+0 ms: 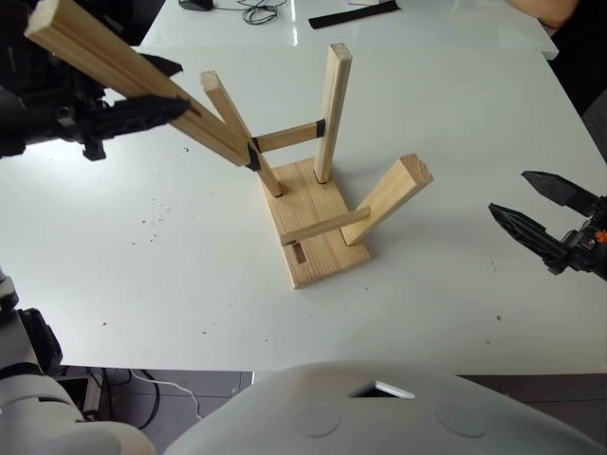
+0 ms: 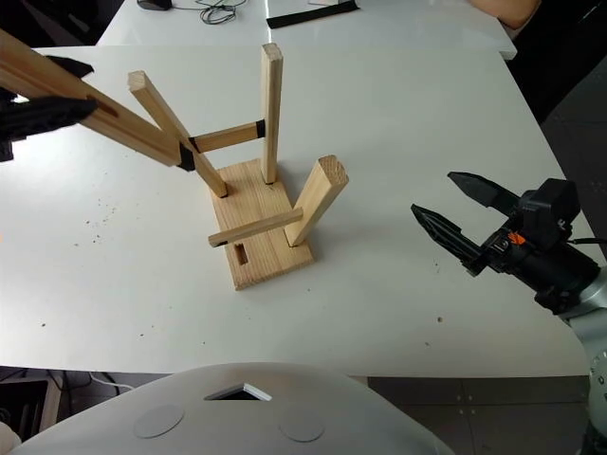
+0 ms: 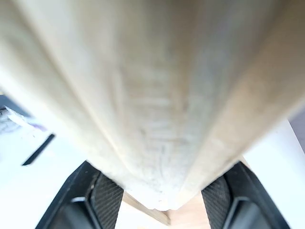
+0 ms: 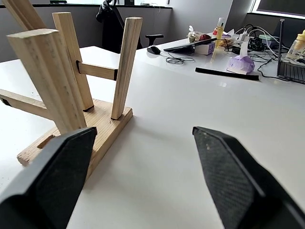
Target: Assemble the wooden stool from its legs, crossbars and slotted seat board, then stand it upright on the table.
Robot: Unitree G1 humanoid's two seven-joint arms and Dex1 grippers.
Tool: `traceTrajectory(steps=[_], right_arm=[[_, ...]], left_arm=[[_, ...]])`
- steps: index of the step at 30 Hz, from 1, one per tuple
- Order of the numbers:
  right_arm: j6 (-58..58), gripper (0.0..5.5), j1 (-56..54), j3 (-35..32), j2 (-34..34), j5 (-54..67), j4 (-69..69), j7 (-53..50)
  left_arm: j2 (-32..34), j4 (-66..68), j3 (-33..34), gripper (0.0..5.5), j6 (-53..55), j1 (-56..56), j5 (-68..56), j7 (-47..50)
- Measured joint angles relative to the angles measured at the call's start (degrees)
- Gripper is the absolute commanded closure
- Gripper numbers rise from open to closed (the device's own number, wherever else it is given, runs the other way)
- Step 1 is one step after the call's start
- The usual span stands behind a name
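Over the table (image 1: 455, 133), left jaws clamp a wooden leg (image 1: 95, 57); right jaws gape wide.

White table (image 1: 455, 114), seat board (image 1: 322, 258) flat, perhaps cables (image 1: 261, 11)

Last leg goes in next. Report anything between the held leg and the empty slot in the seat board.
The tilted rear leg crosses the held leg's lower end, and a crossbar's free end hangs beside the slot.
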Motion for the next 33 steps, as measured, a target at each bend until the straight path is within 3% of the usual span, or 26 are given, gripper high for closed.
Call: traceTrajectory(steps=[7,14,25,33], right_arm=[[-0.5,1.8,-3.3,8.3,-4.0,-3.0,1.5,0.2],[-13.5,1.8,-5.7,23.5,-6.7,-25.6,12.8,-0.7],[-28.5,1.8,-8.1,31.7,-4.6,-39.1,21.0,-2.0],[-31.6,1.8,-3.7,35.5,-1.3,-44.3,19.0,-5.8]], left_arm=[[-5.5,-11.1,2.0,3.39,3.4,5.9,-6.9,6.8],[-8.0,-21.7,2.0,3.39,4.1,16.6,-8.8,9.6],[-13.4,-26.6,-3.2,3.39,-1.6,21.9,-3.1,15.0],[-7.8,-16.8,-6.0,3.39,-7.4,16.3,5.2,7.0]])
